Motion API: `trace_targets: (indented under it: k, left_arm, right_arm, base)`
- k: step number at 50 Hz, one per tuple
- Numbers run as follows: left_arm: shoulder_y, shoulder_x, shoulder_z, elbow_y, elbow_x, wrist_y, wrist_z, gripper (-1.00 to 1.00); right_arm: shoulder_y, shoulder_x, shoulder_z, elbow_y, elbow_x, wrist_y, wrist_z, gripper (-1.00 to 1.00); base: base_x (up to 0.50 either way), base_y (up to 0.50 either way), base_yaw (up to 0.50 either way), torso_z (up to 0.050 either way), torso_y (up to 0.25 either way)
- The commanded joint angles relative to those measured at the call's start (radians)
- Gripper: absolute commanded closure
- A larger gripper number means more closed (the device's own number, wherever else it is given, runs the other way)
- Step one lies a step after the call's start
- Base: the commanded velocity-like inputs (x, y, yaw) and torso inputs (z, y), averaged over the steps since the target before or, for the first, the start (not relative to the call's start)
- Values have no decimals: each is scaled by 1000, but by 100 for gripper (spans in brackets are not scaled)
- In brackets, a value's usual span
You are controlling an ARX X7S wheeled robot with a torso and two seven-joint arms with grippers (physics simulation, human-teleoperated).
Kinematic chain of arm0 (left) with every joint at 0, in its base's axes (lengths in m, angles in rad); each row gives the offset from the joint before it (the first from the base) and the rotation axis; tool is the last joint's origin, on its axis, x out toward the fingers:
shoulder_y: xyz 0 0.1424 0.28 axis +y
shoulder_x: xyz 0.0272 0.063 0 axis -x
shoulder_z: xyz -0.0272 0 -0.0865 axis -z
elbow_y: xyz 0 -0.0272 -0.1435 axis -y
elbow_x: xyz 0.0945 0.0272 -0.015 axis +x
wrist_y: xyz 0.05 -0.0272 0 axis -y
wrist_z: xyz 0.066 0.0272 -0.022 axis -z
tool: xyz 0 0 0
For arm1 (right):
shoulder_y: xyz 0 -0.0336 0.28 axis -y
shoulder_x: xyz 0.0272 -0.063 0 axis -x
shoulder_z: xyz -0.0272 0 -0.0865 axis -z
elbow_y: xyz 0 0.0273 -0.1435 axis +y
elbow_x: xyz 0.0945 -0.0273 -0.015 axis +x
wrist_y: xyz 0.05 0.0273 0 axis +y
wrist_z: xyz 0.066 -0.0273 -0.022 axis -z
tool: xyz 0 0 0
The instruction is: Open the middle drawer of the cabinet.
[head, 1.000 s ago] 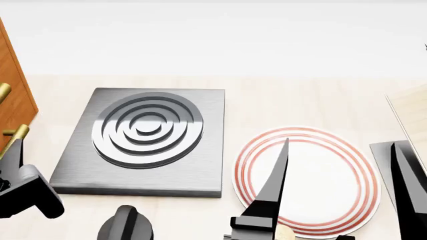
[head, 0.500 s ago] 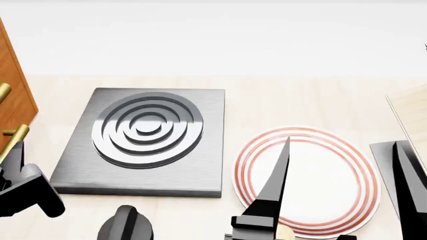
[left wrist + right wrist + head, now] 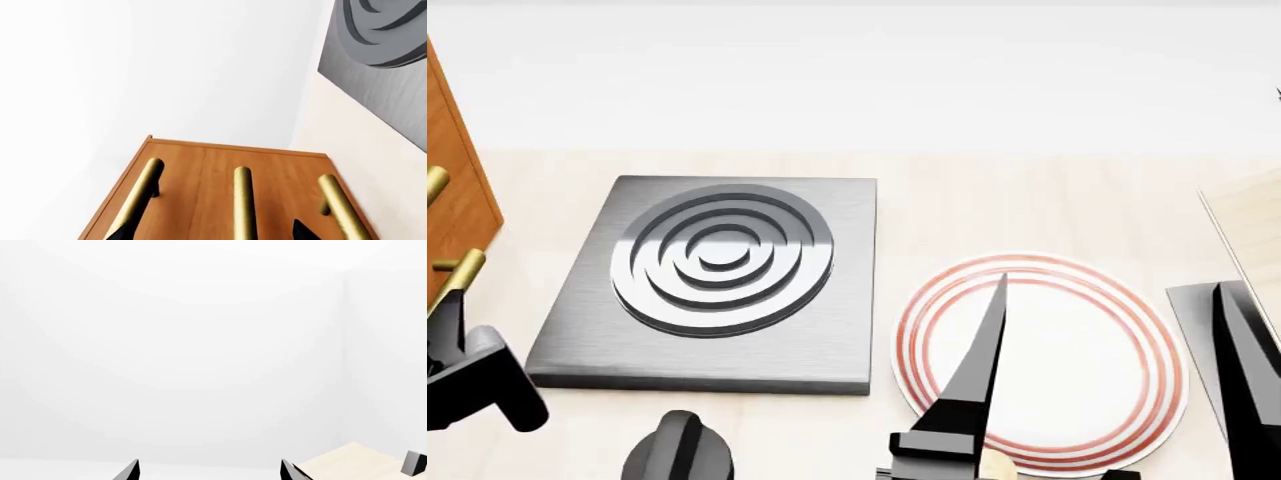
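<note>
Surface: pale wood-grain, spans the whole head view, white wall beyond it.

Cabinet: orange-brown wood grain, at the far-left edge of the head view, mostly cropped. Left wrist view looks straight onto its front, with three brass bar handles side by side.

Middle drawer: the centre one of those three fronts; seams between fronts don't show, so I go by the handle. Its brass bar handle runs between the two black fingertips of the left gripper. Can't tell whether the drawer is out at all.

Stove plate: grey square slab with concentric rings, flat on the surface, just right of the cabinet.

Plate: white with red rim rings, right of the stove plate and nearer.

Left gripper: fingertips apart, one either side of the middle handle, no contact visible. In the head view only its black body shows, at the left edge, near side, by the lower brass handle.

Right gripper: fingers apart, holding nothing, pointed at blank white wall. In the head view, its long black fingers stand over the plate.

Pale board: at the right edge, partly cropped.
</note>
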Motion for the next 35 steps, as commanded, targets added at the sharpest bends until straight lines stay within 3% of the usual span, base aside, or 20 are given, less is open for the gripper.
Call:
trace_targets:
  k: [1,35]
  left_arm:
    - [-1,36,-27,-51,8,16,32,-100]
    - [-16,95,-25,-246,8,105,60,-100]
  right_arm:
    - [4,-20,19,4,-19,-3,-24,-100]
    - [14,-18,6,5,-17,-7,-22,-100]
  base:
    - [0,0,0,0,0]
    - [0,0,0,0,0]
